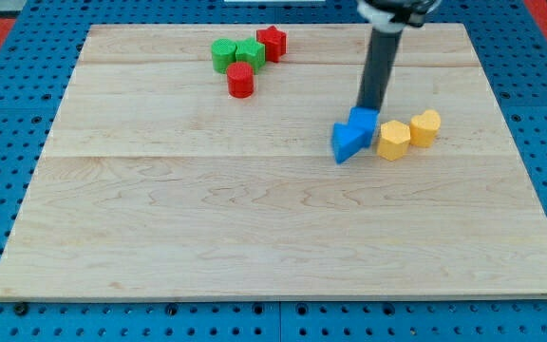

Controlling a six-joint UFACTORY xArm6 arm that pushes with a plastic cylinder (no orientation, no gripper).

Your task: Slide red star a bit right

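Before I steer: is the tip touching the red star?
No, my tip sits by the blue blocks, far from the red star.

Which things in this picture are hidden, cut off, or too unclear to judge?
- My tip, camera view: its very end sits behind the blue blocks, so contact cannot be told.
- Arm above the rod: cut off by the view's top edge.
- Green blocks: pressed together beside the red star; their shapes are unclear.
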